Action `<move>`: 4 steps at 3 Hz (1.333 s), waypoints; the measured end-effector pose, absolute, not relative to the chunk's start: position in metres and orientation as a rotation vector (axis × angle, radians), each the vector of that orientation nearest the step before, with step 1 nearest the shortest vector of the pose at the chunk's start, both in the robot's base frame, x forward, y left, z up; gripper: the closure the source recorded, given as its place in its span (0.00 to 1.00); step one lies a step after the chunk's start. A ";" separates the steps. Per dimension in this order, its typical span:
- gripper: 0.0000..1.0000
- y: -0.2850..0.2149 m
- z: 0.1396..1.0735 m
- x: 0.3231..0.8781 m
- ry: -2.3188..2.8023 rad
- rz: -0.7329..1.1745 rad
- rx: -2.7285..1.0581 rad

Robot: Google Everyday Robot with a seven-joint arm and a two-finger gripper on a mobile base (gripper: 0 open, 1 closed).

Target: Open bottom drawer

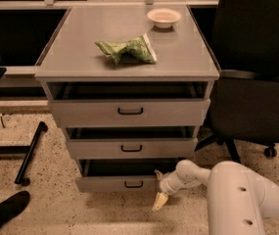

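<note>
The grey cabinet (129, 58) has three drawers, each pulled out a little. The bottom drawer (114, 183) has the slimmest front and a small black bar handle (133, 184); a dark gap shows above its front. My gripper (157, 187) is low to the floor at the right end of that drawer's front, to the right of the handle. It is open, with one fingertip (159, 201) pointing down-left toward the floor and the other up by the drawer's top edge. It holds nothing. My white arm (237, 195) reaches in from the lower right.
A green crumpled bag (127, 49) and a white bowl (164, 17) lie on the cabinet top. A black office chair (256, 97) stands close on the right. A black stand leg (30, 153) and a shoe (4, 210) are on the speckled floor at left.
</note>
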State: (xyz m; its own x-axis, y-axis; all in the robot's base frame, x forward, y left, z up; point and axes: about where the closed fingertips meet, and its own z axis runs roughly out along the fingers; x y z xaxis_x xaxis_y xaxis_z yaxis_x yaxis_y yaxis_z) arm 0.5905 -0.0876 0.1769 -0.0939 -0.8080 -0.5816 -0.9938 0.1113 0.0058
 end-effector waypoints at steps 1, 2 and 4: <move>0.00 -0.090 0.175 0.580 1.983 0.595 -1.749; 0.00 -0.090 0.180 0.580 1.983 0.595 -1.749; 0.00 -0.116 0.184 0.501 2.097 0.657 -1.667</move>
State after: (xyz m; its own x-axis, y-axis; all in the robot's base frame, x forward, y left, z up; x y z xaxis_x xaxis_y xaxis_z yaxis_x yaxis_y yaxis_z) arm 0.5008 -0.1164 0.1844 -0.2230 -0.7966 -0.5619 -0.9748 0.1862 0.1228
